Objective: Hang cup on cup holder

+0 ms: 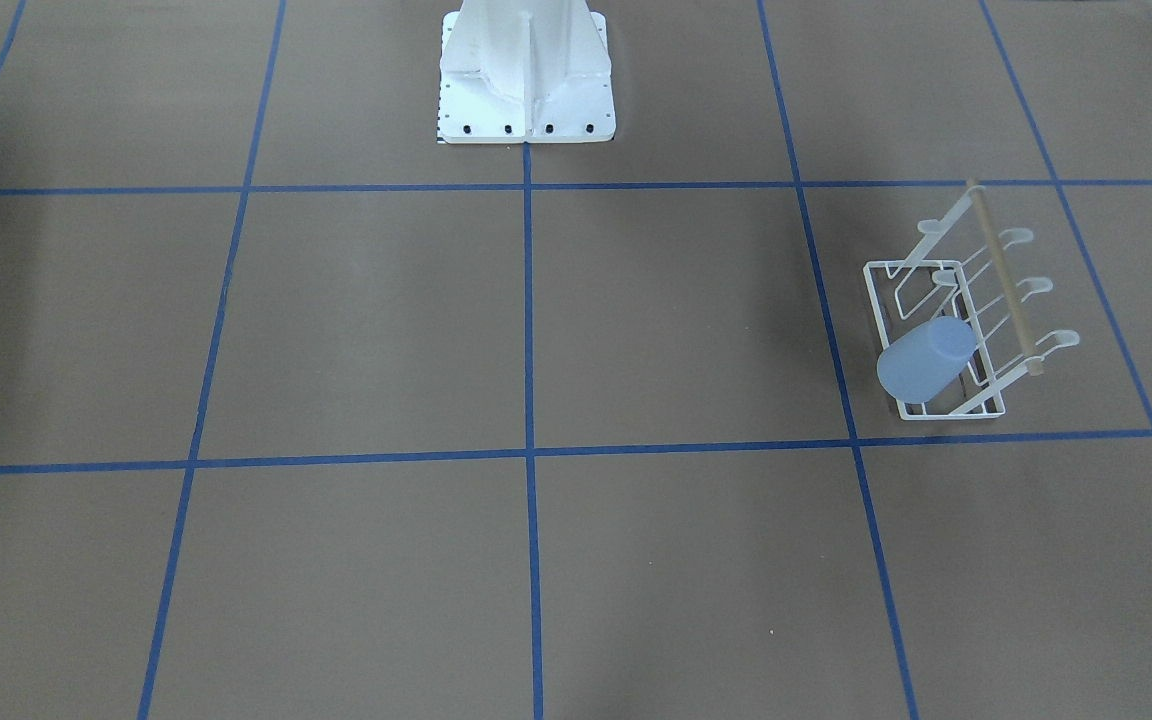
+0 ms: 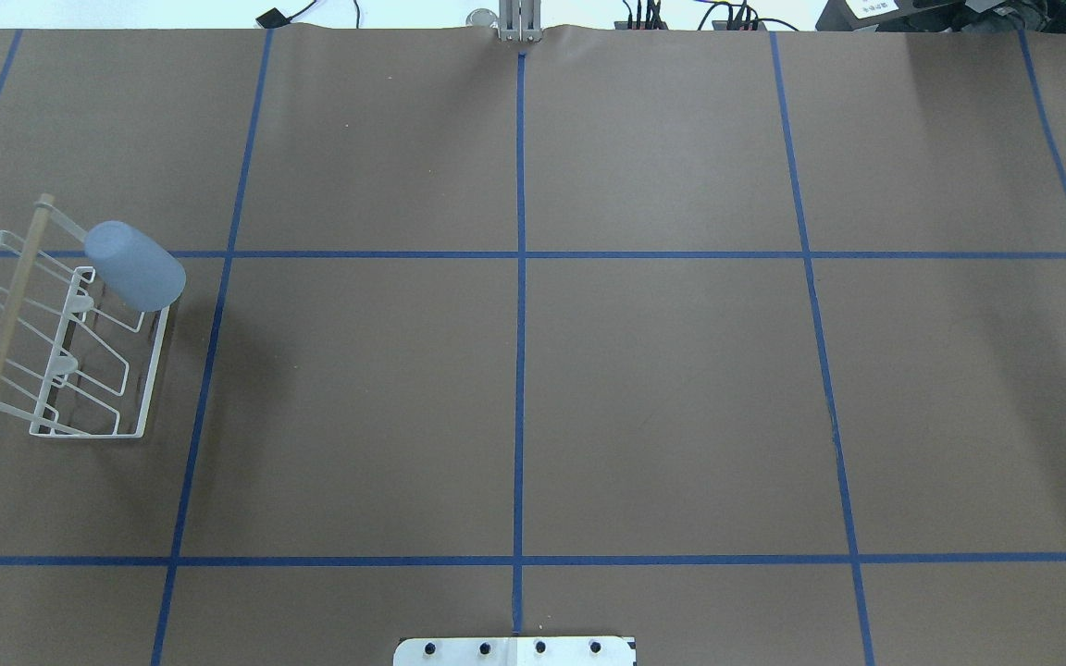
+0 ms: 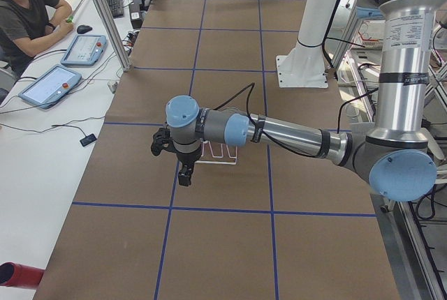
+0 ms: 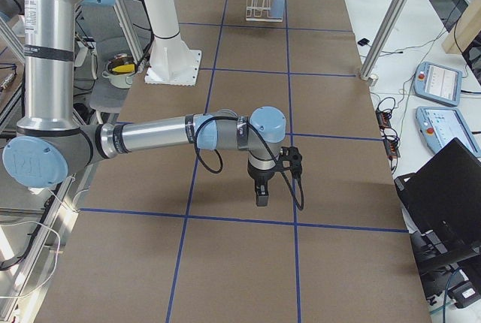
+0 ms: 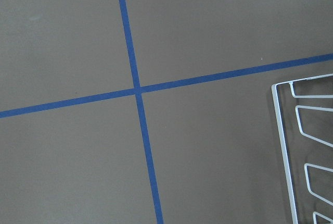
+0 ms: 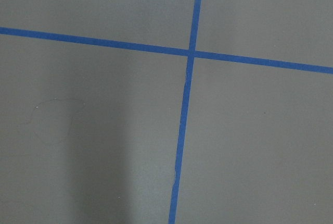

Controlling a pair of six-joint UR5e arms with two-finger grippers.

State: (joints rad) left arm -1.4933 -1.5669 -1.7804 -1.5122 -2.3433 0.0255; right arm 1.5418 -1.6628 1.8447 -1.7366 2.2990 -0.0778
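Overhead exterior view: cup (image 2: 135,266) slants on cup holder's (image 2: 13,305) end prong; left gripper (image 3: 184,173) and right gripper both out of frame

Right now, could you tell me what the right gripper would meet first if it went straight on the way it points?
It points straight down, so the right gripper would probably meet the table first, near a tape crossing.
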